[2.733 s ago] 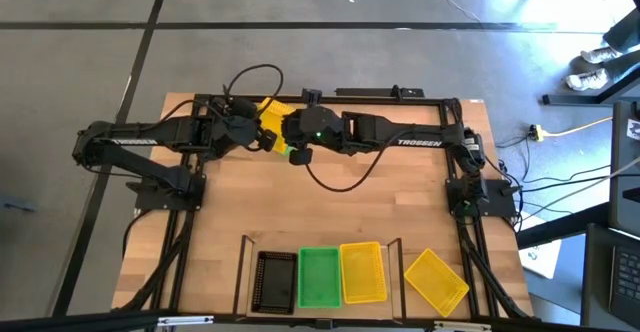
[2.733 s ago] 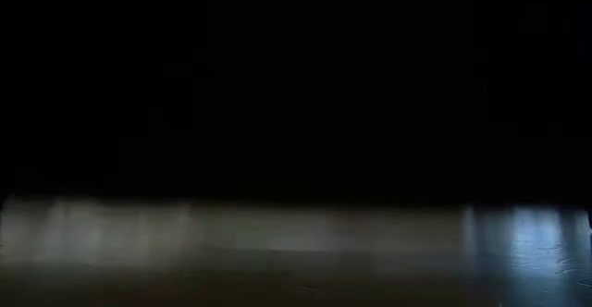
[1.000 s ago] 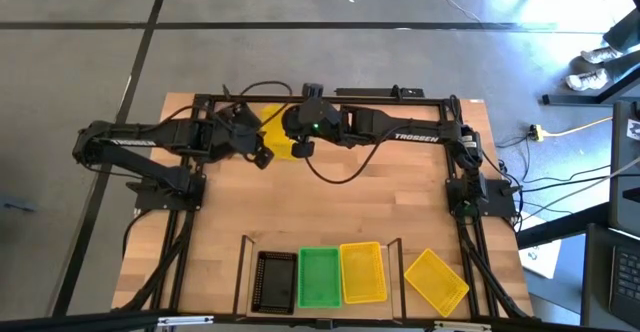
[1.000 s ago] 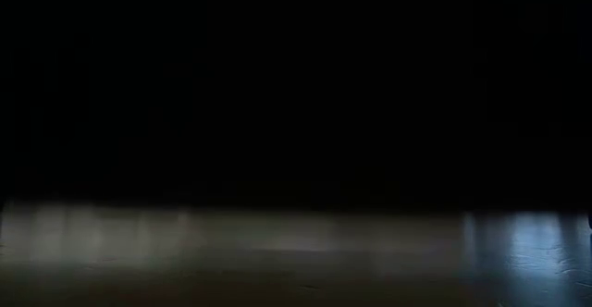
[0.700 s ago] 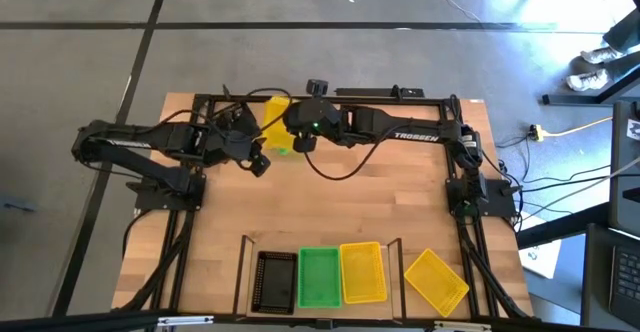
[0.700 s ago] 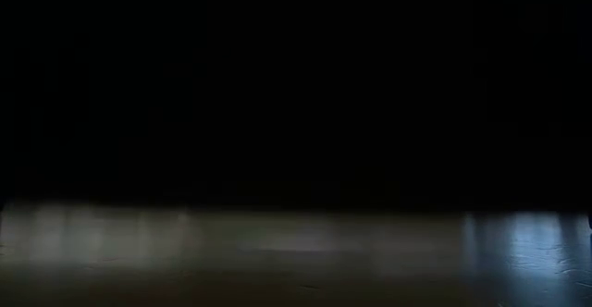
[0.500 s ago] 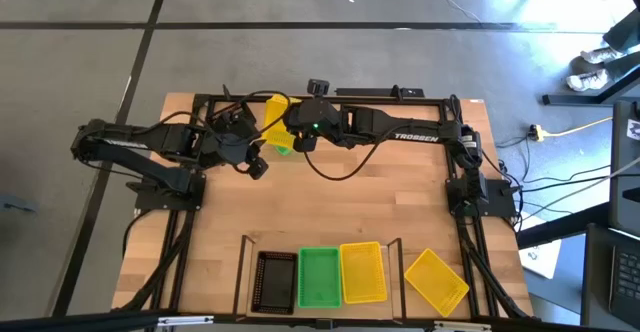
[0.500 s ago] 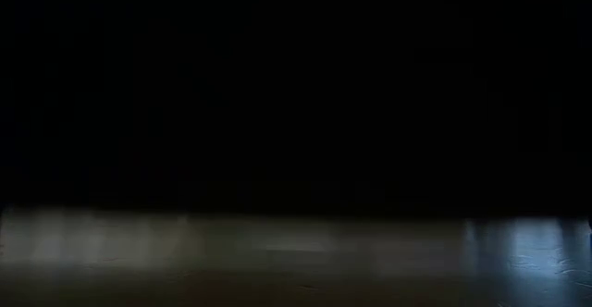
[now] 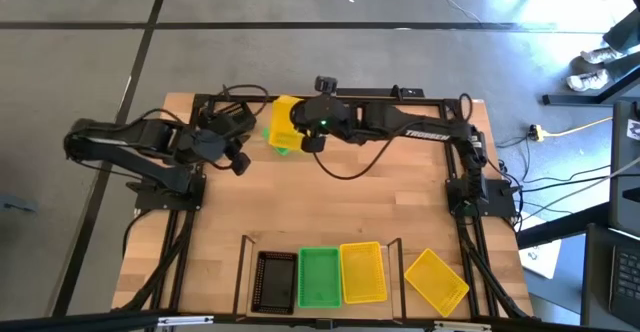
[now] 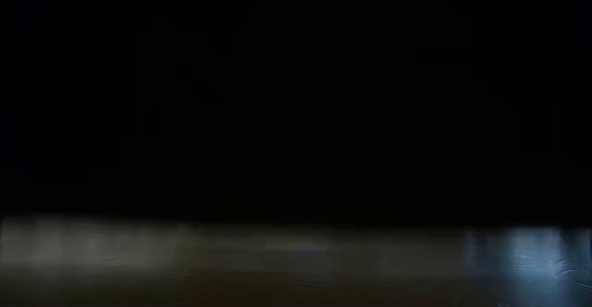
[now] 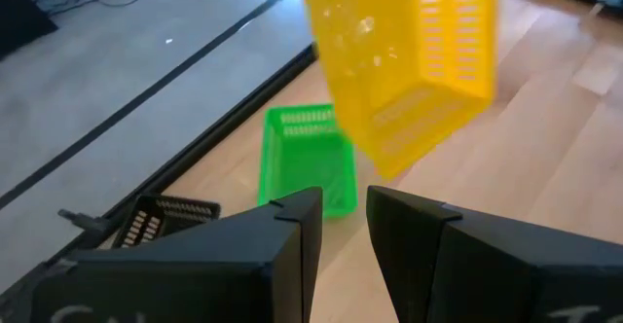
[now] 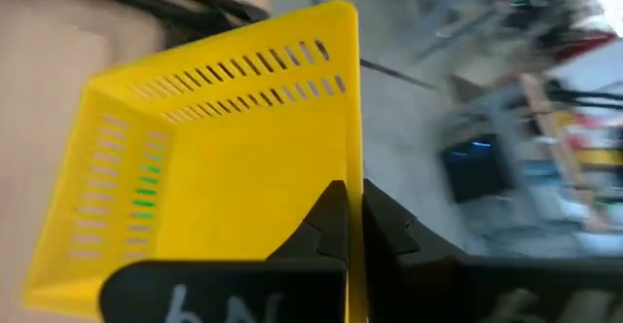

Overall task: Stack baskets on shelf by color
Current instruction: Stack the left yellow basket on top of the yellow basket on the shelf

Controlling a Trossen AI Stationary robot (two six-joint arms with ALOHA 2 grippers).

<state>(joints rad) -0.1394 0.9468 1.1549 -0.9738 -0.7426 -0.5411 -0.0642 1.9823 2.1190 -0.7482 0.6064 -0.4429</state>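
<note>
Right wrist view: the right pincer (image 12: 352,228) is closed thin on the wall of a yellow basket (image 12: 224,167), fingers pinching its rim from either side, the basket tilted and lifted off the bench (image 9: 330,212) near the far edge. From above, the same basket (image 9: 284,120) hangs beside the right arm, over a green basket (image 9: 277,144) lying on the bench below it. The left pincer (image 11: 337,228) hovers nearby, its fingers a narrow gap apart and holding nothing, pointed at the green basket (image 11: 304,156) with a black basket (image 11: 161,221) off to one side. At the near edge, the shelf (image 9: 243,262) carries black, green and yellow stacks (image 9: 321,275), with one more yellow basket (image 9: 436,279) just beside it. The basket looks light and thin-walled, likely to flex and swing from a one-wall pinch; the stiffer rim seems the surest hold
</note>
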